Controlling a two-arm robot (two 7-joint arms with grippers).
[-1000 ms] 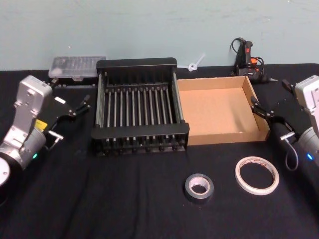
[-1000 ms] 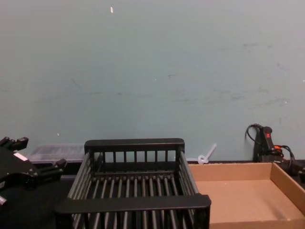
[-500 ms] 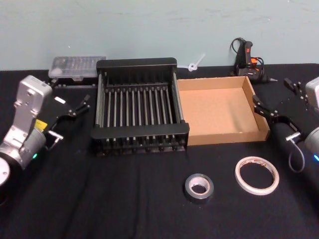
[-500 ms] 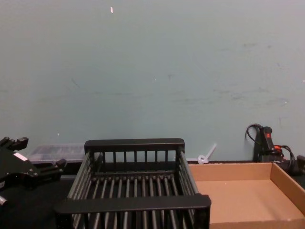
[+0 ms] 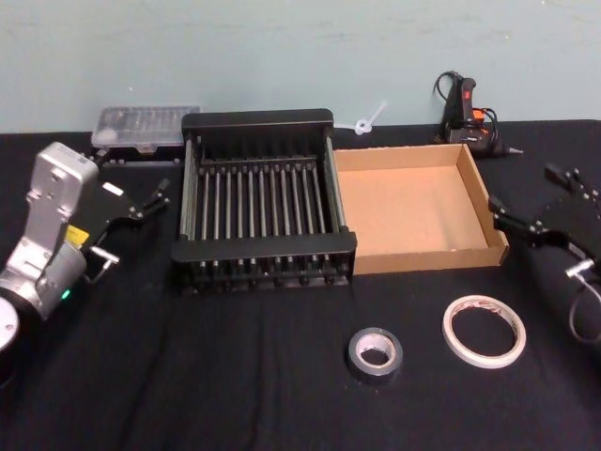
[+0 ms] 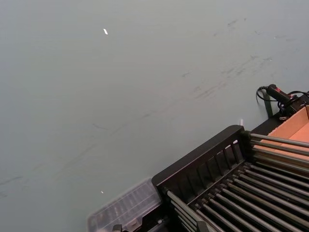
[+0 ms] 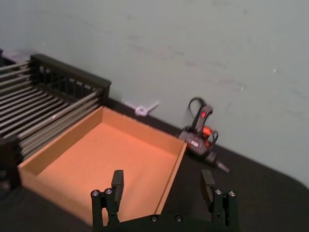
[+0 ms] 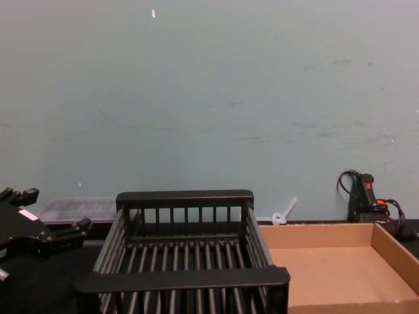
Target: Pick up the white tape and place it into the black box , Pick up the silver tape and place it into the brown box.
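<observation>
White tape (image 5: pixel 484 330) flat on the black table (image 5: pixel 188 376), at 3 o'clock from the silver tape (image 5: pixel 375 352), both loose. Black box (image 5: pixel 265 202) at 11 of the silver roll, brown box (image 5: pixel 413 207) touching its right side. Right gripper (image 5: pixel 526 199) released, fingers spread, right of the brown box. Left gripper (image 5: pixel 131 193) left of the black box, released.
</observation>
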